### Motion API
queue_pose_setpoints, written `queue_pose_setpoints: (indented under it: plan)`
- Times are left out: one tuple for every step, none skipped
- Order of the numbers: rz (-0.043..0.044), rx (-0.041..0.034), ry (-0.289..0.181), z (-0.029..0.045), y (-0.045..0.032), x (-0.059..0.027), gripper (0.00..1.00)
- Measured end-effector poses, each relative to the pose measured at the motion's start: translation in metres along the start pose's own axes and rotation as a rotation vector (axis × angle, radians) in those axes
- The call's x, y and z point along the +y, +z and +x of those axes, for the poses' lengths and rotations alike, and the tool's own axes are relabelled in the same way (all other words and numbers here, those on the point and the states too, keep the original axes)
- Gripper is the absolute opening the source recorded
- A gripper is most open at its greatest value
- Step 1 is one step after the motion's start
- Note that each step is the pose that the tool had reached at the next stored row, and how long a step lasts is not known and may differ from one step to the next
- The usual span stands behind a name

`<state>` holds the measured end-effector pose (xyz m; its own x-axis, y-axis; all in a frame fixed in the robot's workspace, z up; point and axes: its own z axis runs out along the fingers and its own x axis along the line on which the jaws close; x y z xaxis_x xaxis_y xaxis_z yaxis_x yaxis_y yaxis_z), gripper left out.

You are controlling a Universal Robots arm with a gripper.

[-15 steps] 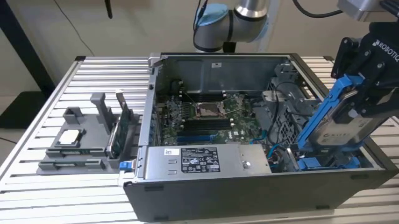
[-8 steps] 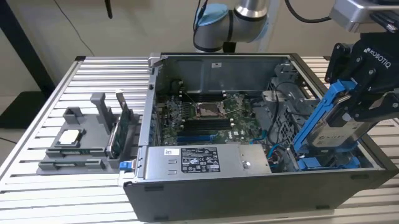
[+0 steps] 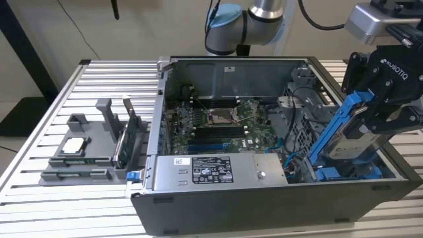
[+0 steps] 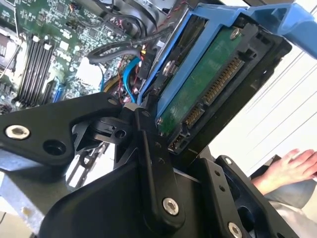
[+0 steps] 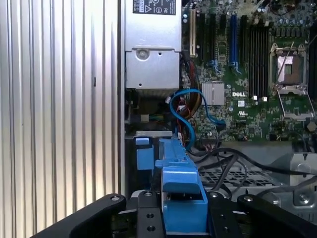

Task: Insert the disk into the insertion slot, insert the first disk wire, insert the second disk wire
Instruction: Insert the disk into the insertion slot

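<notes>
You had the matte black gripper [image 3: 370, 121] clamped on the disk [image 3: 349, 145], a flat silver-grey slab in a glossy blue plastic frame, tilted above the open metal case's [image 3: 264, 203] corner bay on the ribbed counter [image 3: 99, 74].

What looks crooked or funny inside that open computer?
The disk in its blue carrier leans at a slant inside the case, on the exterior view's right, lower end by the blue bay, not lying flat. It's tilted because the gripper holds it. A person's hand shows in the second wrist view.
</notes>
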<state>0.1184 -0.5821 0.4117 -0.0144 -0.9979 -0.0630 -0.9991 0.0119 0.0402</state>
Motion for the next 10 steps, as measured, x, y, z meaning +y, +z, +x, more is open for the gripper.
queue_pose_setpoints:
  plan:
    - [0.0000, 0.0002, 0.000, 0.0001, 0.0016, -0.0005, 0.33]
    - [0.0000, 0.0005, -0.001, 0.0003, 0.0034, -0.0007, 0.33]
    - [0.0001, 0.0010, -0.001, 0.0003, 0.0049, -0.0008, 0.33]
    - [0.0000, 0.0003, -0.002, 0.0005, 0.0070, -0.0010, 0.33]
    - [-0.0001, 0.0001, -0.003, 0.0006, 0.0089, -0.0013, 0.33]
    - [-0.0003, 0.0004, -0.004, 0.0007, 0.0105, -0.0015, 0.33]
    - [-0.0003, 0.0004, -0.005, 0.0008, 0.0124, -0.0016, 0.33]
    - [-0.0003, 0.0003, -0.005, 0.0009, 0.0143, -0.0017, 0.33]
    - [-0.0004, 0.0005, -0.006, 0.0010, 0.0160, -0.0018, 0.33]
    - [-0.0004, 0.0005, -0.007, 0.0011, 0.0178, -0.0019, 0.33]
